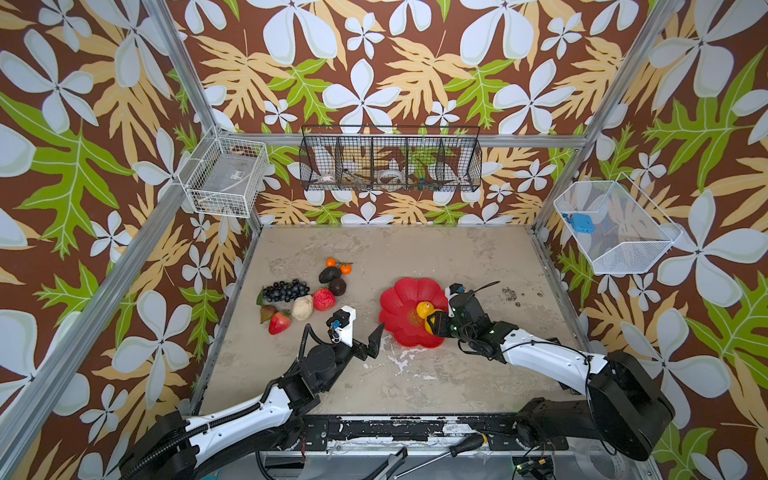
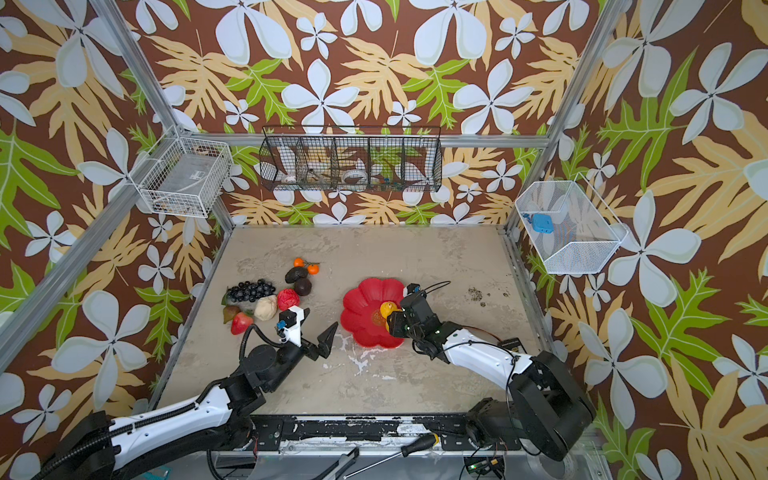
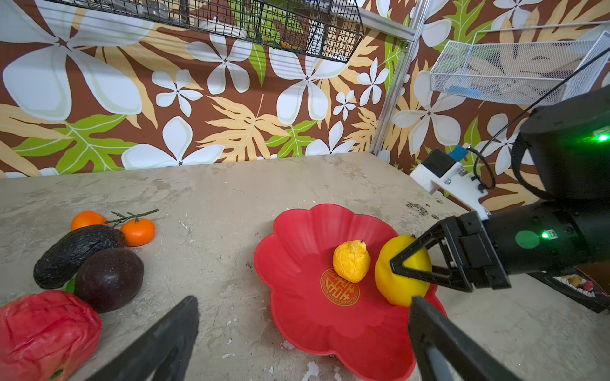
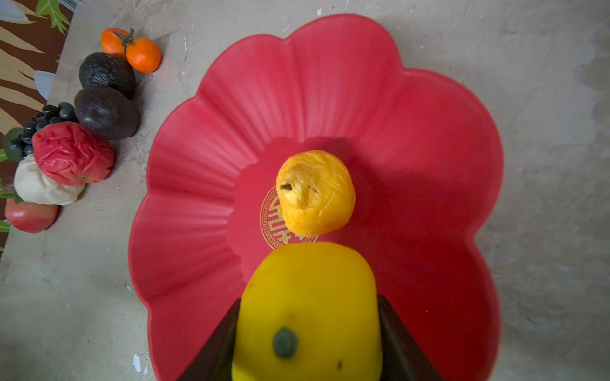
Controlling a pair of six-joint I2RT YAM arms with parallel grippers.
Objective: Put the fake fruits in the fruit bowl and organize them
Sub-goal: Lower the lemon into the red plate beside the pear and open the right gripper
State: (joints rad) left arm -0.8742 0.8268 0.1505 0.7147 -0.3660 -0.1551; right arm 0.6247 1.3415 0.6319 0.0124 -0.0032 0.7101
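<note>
We are holding a smooth yellow lemon (image 4: 310, 297) in our right fingers (image 4: 401, 343), half closed around it. It is low over the fruit bowl (image 4: 429, 132), beside the wrinkly lemon (image 4: 315, 194), so both can sit together. Our left fingers (image 3: 158, 346) are hanging wide open and empty just beside the bowl.

You're in a lab robot cell: aluminium frame (image 1: 183, 62) clad in floral wallpaper panels (image 1: 374, 62), wire baskets (image 1: 390, 162) hung up, a screwdriver (image 1: 467, 444) lying out front.

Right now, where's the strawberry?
In both top views the strawberry lies on the table, left side, beside the pear and the cream lumpy piece.
</note>
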